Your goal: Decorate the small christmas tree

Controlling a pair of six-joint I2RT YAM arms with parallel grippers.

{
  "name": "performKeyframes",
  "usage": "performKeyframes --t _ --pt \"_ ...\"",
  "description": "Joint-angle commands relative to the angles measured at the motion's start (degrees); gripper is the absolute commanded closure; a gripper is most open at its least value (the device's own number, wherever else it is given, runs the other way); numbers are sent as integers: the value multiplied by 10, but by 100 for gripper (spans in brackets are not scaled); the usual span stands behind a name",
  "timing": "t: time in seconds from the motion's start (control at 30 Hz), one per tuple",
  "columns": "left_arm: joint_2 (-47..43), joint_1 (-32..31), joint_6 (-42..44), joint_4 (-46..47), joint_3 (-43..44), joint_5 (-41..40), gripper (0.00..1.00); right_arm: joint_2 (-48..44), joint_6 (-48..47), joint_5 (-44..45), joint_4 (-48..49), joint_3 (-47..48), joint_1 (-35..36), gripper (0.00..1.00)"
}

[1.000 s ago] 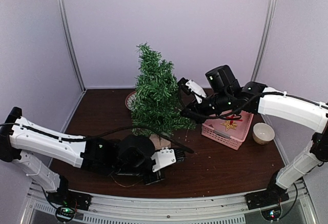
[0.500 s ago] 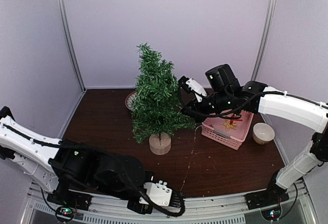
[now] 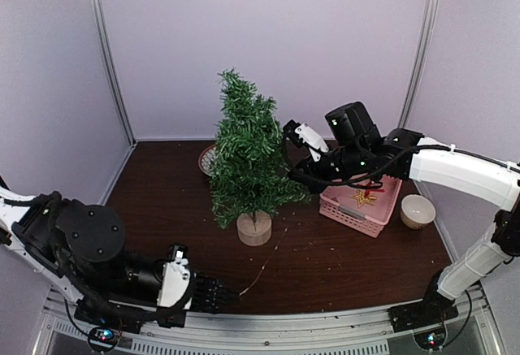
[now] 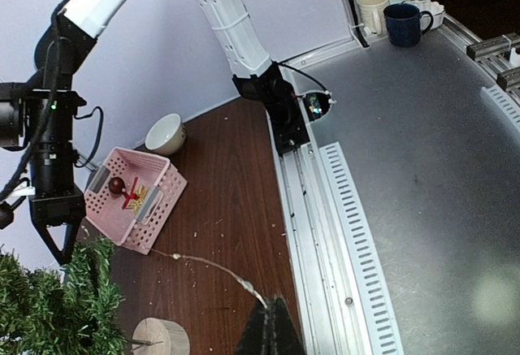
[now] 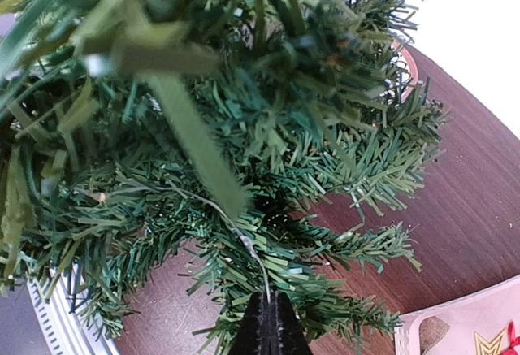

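Observation:
The small christmas tree (image 3: 244, 152) stands upright on its round wooden stump (image 3: 254, 228) at mid table. A thin wire light string (image 3: 264, 261) runs from under the tree's right side out to the near edge. There my left gripper (image 3: 236, 293) is shut on its end; the left wrist view shows the string (image 4: 203, 264) entering the shut tips (image 4: 275, 302). My right gripper (image 3: 287, 132) is at the tree's upper right. In its wrist view it (image 5: 269, 298) is shut on another part of the string (image 5: 244, 241), which threads into the branches (image 5: 309, 168).
A pink basket (image 3: 357, 205) right of the tree holds a gold star and a red ornament. A pale bowl (image 3: 417, 210) sits beyond it, and a plate (image 3: 205, 158) lies behind the tree. The metal rail (image 4: 325, 209) borders the near edge.
My left arm has swung back from in front of the stump to the near left edge, drawing the string up, well above the table. The right arm has held still at the tree.

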Motion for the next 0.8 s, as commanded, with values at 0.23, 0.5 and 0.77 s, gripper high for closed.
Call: performKeyframes --t 0.23,0.5,0.77 --pt "-33 -53 71 -2 65 -114 100 -2 0 24 9 -5 0 100" --pt "-107 -66 89 60 43 -189 100 -9 -1 26 6 -8 0 100" --pt "-127 -65 154 152 21 -369 100 -30 5 19 4 -4 0 100"
